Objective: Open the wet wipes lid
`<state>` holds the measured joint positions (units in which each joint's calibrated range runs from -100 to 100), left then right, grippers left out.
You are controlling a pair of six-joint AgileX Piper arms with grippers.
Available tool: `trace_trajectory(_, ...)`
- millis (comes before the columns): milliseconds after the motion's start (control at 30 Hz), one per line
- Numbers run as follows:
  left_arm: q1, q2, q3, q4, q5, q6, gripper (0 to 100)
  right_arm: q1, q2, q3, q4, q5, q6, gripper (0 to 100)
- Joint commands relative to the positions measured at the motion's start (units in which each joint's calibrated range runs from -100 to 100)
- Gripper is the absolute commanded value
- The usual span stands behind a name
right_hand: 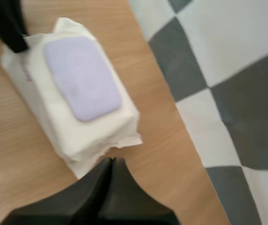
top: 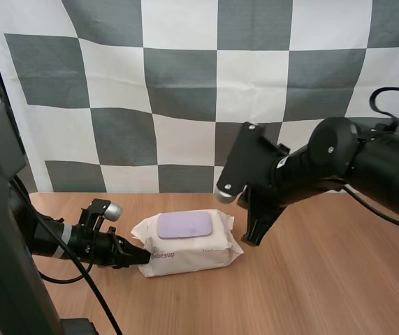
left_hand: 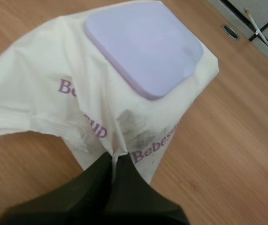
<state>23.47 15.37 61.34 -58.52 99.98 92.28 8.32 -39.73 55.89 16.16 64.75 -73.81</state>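
Wet wipes pack (top: 185, 255), a soft white plastic pouch with purple lettering, lies flat on the light brown wooden table (top: 325, 286), between the two arms. Its flat lilac rectangular plastic lid (top: 184, 225) faces up and sits flush on the pouch, with no edge raised in any view. Lid is shut.

Left gripper (top: 142, 257): black fingers are together on the crimped end of the pouch at my left. The left wrist view shows a sliver of white film pinched between the tips. Reads as an anchoring hold on the pack.

Right gripper (top: 253, 239): fingers are pressed together into one dark wedge, nothing between them. Tips point down, well above the height of the pouch's other end and its crimped flap. They do not touch the flap. They are apart from the lid.

Step in hand, by my judgement: pack is secured and the right gripper is still well above the table; the opening proper is not begun.

Next move calls for bringing the right tips over the pouch to a lid edge and finding the lip that lifts. Which edge carries the hinge is not visible. Closed tips could wedge under the lip; otherwise part them and pinch it. The left hold must resist the upward pull, or the light pouch may rise with the lid. The thin film may slip from the tips.
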Motion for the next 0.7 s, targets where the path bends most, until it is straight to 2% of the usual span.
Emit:
trace_trajectory(0, 0.02, 0.06, 0.69, 0.1, 0.02, -0.01, 0, 5.28, 3.35, -0.03, -1.59, 4.13, -3.56, 0)
trace_trajectory(200, 0.02, 0.06, 0.83, 0.57, 0.02, -0.11, 0, 12.67, 12.77, -0.03, -7.96, -0.69, 1.64, 0)
trace_trajectory(367, 0.02, 0.06, 0.83, 0.57, 0.02, -0.11, 0, 16.01, 19.15, -0.03, -13.31, -8.66, 7.15, 0)
trace_trajectory(667, 0.02, 0.06, 0.83, 1.18, 0.02, -0.1, 0, 16.5, 25.62, -0.03, -17.91, -19.01, 7.15, 0)
